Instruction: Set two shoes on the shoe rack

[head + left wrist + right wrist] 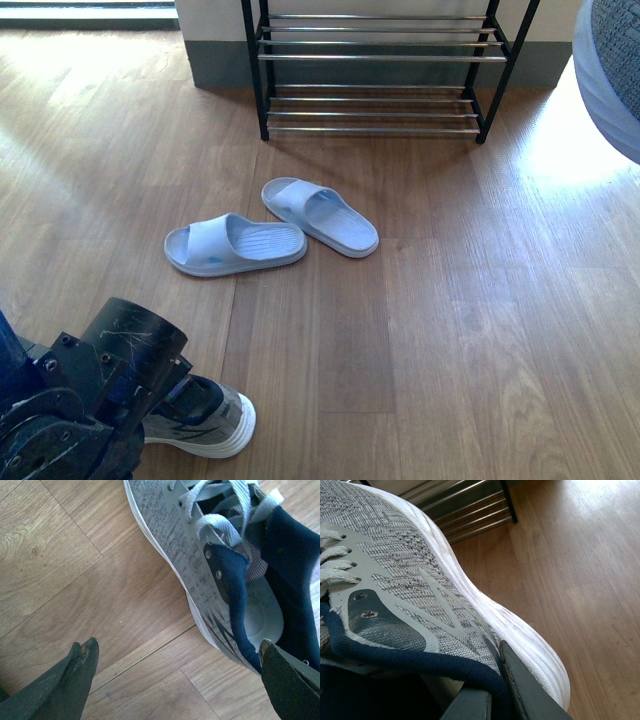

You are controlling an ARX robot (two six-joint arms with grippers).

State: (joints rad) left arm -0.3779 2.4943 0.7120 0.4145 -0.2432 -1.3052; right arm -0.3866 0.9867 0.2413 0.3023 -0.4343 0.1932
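Observation:
One grey sneaker (205, 420) lies on the wooden floor at the near left, partly behind my left arm (90, 400). In the left wrist view my left gripper (180, 652) is open astride this sneaker's (210, 555) heel side wall, one fingertip (282, 670) by the dark collar, the other over bare floor. My right gripper (495, 680) is shut on the dark collar and side wall of the other grey sneaker (410, 580), which hangs at the upper right edge (612, 70) of the front view. The shoe rack (380, 60) stands against the far wall.
Two pale blue slides (235, 245) (320, 215) lie on the floor in front of the rack, between it and me. Bare wooden floor (480, 330) stretches to the right. The rack's lower rods (465, 510) show beyond the held sneaker's toe.

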